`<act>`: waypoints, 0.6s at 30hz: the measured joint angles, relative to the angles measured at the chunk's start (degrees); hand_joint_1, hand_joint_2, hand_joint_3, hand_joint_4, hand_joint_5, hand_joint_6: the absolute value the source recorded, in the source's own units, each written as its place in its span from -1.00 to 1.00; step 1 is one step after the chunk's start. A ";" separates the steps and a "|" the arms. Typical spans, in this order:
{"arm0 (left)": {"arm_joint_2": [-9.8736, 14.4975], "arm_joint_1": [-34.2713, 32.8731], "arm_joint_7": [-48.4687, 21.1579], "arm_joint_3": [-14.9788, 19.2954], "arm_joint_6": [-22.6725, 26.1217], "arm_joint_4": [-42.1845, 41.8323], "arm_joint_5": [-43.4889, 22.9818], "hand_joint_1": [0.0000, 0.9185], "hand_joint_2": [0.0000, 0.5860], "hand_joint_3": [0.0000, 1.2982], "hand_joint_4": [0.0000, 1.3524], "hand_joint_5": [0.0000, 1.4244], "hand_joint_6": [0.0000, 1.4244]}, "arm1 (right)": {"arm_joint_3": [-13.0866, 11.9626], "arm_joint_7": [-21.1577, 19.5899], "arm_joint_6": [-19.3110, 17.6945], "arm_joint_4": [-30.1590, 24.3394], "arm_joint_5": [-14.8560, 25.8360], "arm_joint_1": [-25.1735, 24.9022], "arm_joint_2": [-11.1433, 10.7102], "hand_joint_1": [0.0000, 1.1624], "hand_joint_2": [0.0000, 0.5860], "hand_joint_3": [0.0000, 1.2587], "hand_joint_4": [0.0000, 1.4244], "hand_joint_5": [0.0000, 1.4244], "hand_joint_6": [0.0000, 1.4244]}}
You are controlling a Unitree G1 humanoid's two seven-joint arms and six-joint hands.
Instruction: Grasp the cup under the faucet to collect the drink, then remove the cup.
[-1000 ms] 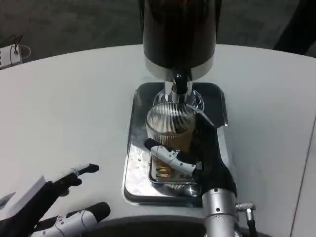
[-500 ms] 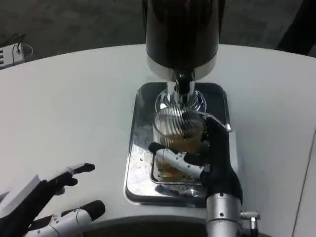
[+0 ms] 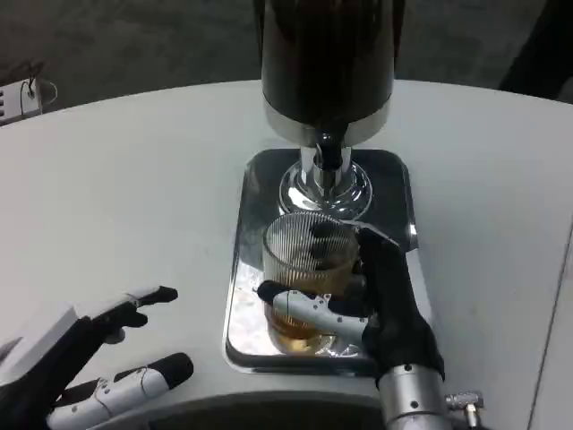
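Note:
A ribbed clear glass cup (image 3: 307, 255) with amber drink in it stands over the near half of the shiny metal drip tray (image 3: 246, 296). My right hand (image 3: 380, 300) grips the cup, its thumb across the front and its fingers around the back. The faucet (image 3: 328, 152) of the dark dispenser (image 3: 328, 63) is behind the cup, farther from me, with its chrome base visible below it. My left hand (image 3: 85, 363) hovers open low at the left, above the white table, far from the cup.
The white round table (image 3: 134, 197) spreads to both sides of the tray. A small white object with a cord (image 3: 20, 97) lies at the far left edge.
My right hand has drawn the cup toward me, out from under the faucet to the near end of the tray. The left hand has barely shifted.

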 measured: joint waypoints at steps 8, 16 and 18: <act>0.12 -2.06 0.07 -1.03 -0.25 2.01 0.03 -1.00 -0.71 -0.69 -0.82 -0.72 -0.64 | 2.04 7.00 5.26 -13.78 0.68 10.06 -2.29 0.72 -0.32 0.70 0.80 0.98 1.00; 0.12 -4.70 0.14 -3.25 -1.53 3.46 0.13 -1.00 -0.71 -0.69 -0.82 -0.72 -0.64 | 2.54 14.36 8.44 -26.78 1.42 19.25 -4.55 0.72 -0.34 0.70 0.80 0.98 1.00; 0.11 -4.98 0.15 -3.74 -1.82 3.47 0.20 -1.00 -0.71 -0.69 -0.82 -0.72 -0.64 | 2.12 16.33 8.52 -30.49 1.84 20.75 -5.60 0.72 -0.34 0.70 0.80 0.97 1.00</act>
